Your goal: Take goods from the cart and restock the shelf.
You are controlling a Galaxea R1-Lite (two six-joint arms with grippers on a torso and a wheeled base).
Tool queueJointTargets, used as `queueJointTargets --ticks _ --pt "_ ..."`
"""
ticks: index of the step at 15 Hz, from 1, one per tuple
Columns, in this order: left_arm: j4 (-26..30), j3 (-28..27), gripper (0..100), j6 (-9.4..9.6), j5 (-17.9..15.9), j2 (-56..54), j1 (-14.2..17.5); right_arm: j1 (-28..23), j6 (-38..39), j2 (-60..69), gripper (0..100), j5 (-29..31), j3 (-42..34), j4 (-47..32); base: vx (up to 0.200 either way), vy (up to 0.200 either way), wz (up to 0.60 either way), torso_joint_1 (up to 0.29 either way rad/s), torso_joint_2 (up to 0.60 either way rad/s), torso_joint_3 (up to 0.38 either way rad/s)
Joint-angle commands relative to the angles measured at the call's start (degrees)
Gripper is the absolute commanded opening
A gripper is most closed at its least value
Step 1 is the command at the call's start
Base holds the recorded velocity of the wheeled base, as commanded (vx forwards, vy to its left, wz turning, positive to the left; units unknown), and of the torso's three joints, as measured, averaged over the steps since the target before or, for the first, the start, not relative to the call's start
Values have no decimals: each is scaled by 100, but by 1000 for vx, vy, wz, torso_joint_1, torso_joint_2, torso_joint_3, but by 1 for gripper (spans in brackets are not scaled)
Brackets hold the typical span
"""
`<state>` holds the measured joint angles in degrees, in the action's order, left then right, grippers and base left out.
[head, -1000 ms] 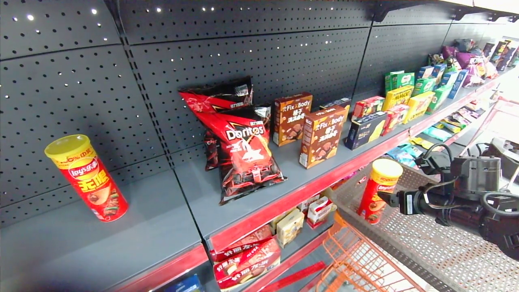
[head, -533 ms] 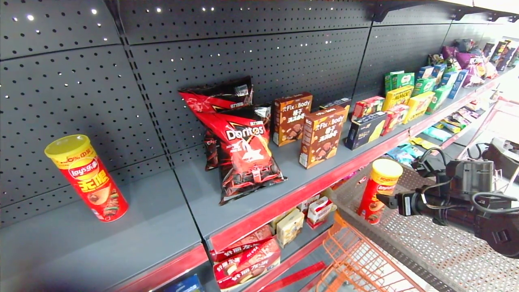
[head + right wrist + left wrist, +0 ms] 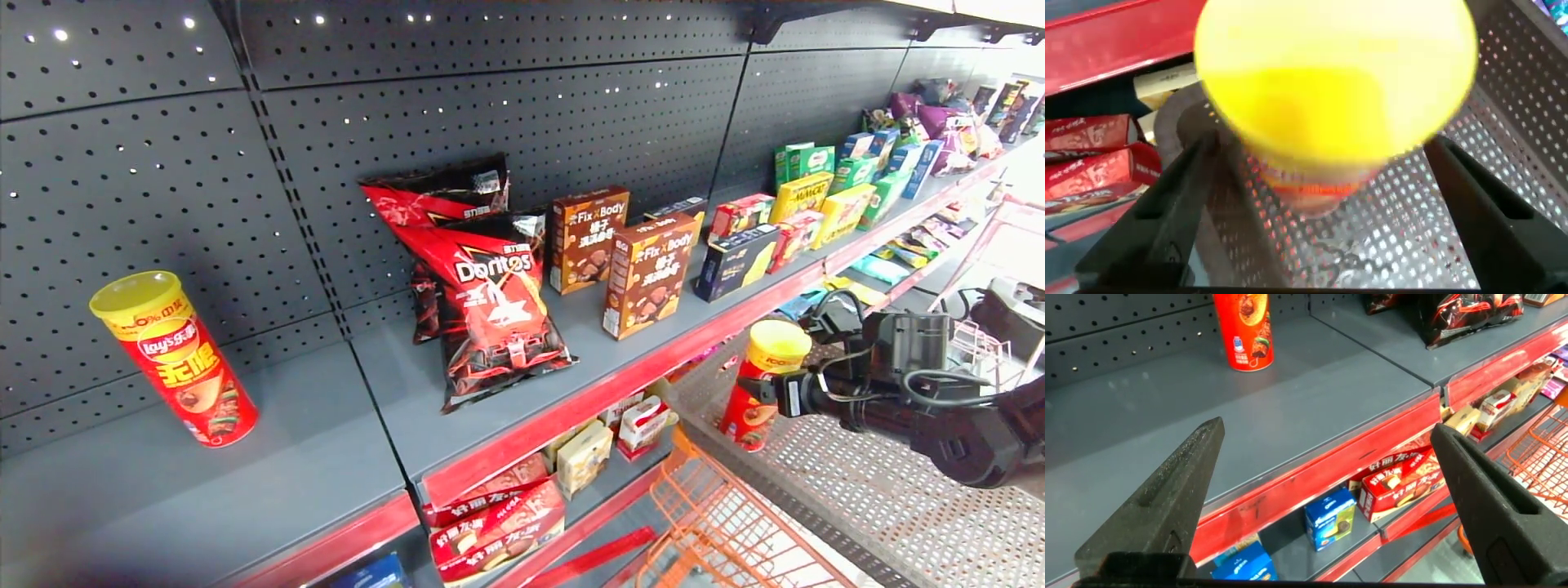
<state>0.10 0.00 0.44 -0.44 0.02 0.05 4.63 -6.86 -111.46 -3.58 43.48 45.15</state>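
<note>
**Head view.** A cylindrical chip can [image 3: 763,384], yellow lid over a red body, stands upright at the shelf-side corner of the perforated metal cart [image 3: 857,498]. My right gripper [image 3: 747,390] is level with it. A second can [image 3: 175,359] stands at the left end of the smooth grey shelf [image 3: 326,441].

**Left wrist view.** My left gripper [image 3: 1327,429] is spread and grasps nothing.

**Right wrist view.** My right fingers [image 3: 1167,220] are spread and flank the chip can. I cannot tell whether they touch it.

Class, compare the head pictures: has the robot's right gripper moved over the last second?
Yes. The right gripper has advanced leftward toward the red chip can with the yellow lid, which stands unmoved on the grey cart's perforated tray.
</note>
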Motion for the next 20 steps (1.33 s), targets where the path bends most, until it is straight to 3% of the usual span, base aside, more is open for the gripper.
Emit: queueJointTargets --ticks 1,5,6,13,15,20 --pt "-1 0 100 0 0 -2 4 29 -228 -544 100 -204 345 55 0 0 0 0 0 0" --pt "-1 0 100 0 0 -2 4 240 -377 -1027 100 -336 635 327 0 0 0 0 0 0" --pt "-1 0 100 0 9 -2 4 266 -377 -1053 0 -336 644 450 0 0 0 0 0 0" --pt "-1 0 100 0 0 -2 4 161 -439 -667 0 -292 354 793 0 0 0 0 0 0" --pt "-1 0 100 0 0 -2 4 -24 -861 160 0 -274 -24 705 0 0 0 0 0 0" --pt "-1 0 100 0 9 -2 4 11 -948 2787 0 -274 -1017 37 0 0 0 0 0 0"
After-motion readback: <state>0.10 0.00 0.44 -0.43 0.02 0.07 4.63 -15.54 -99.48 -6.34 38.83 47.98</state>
